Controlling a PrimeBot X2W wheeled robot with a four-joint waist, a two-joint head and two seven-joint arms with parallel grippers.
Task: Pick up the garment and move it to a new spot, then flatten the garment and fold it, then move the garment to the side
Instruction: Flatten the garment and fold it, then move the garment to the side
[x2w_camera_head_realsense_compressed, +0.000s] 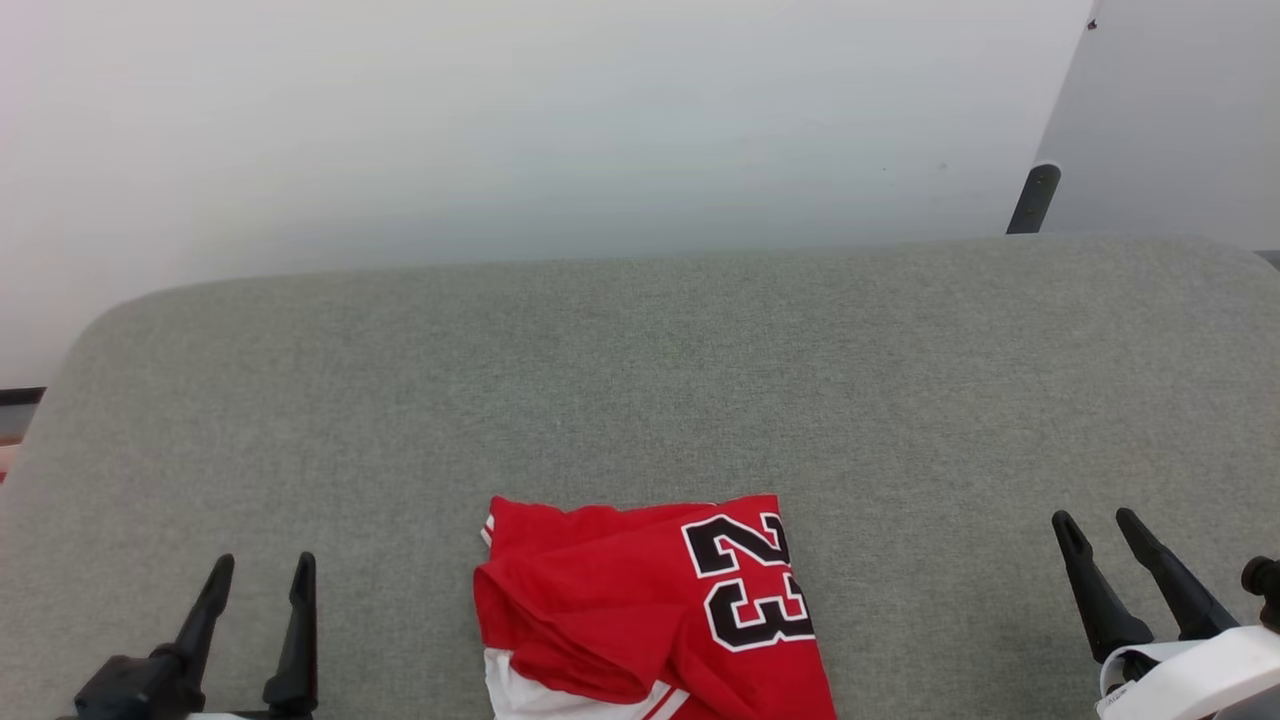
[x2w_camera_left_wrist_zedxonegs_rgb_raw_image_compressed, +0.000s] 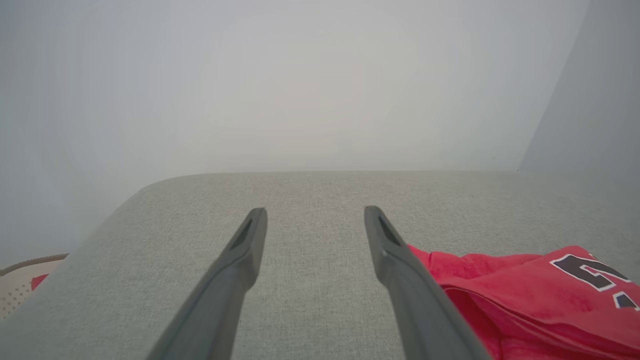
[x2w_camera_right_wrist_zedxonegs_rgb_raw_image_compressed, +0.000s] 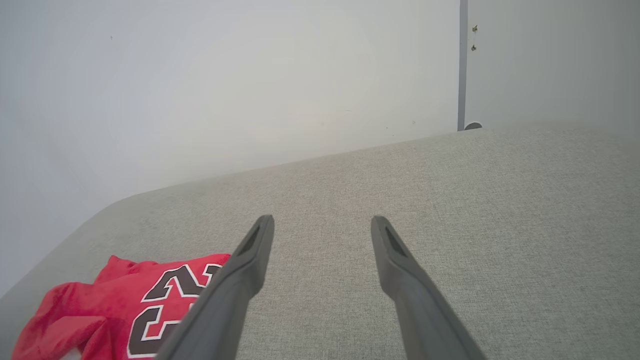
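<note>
I see the garment (x2w_camera_head_realsense_compressed: 650, 610) lying on the grey table (x2w_camera_head_realsense_compressed: 640, 380), seemingly crumpled though its near edge is cut off, with my left gripper (x2w_camera_head_realsense_compressed: 265, 562) and right gripper (x2w_camera_head_realsense_compressed: 1092, 518) flanking it, jaws apart and empty, probably poised to shift it aside.

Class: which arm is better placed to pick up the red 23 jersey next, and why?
Left, probably: the left claw stands open and nearer the garment than the open right claw does.
</note>
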